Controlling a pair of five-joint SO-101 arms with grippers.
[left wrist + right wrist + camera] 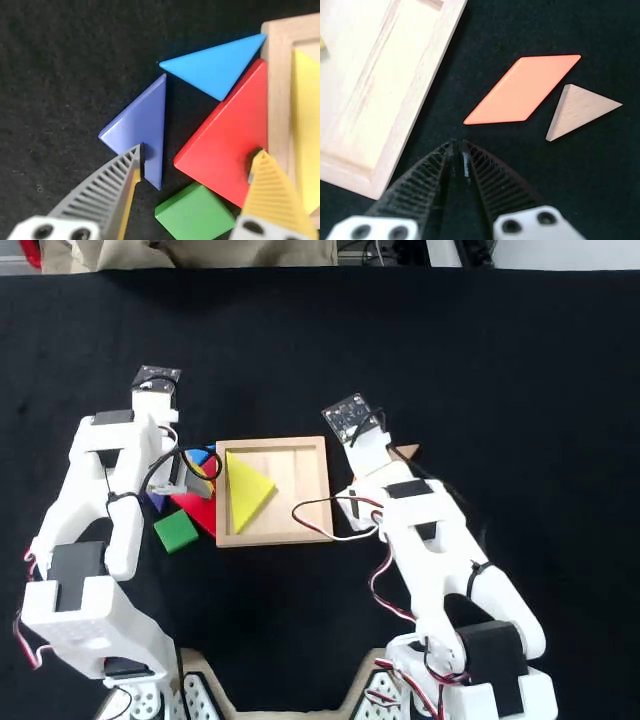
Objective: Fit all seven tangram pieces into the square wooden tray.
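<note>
Five triangles: a yellow triangle (245,490), a blue triangle (215,67), a violet triangle (142,130), a red triangle (230,145) and a bare wooden triangle (580,110). One green square (195,212). One orange parallelogram (522,90) (seven pieces in all). One square wooden tray (270,443). Two arms, a left arm (105,490) and a right arm (430,540).

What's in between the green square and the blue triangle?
The red triangle lies between the green square and the blue triangle. The left wrist view shows it best.
</note>
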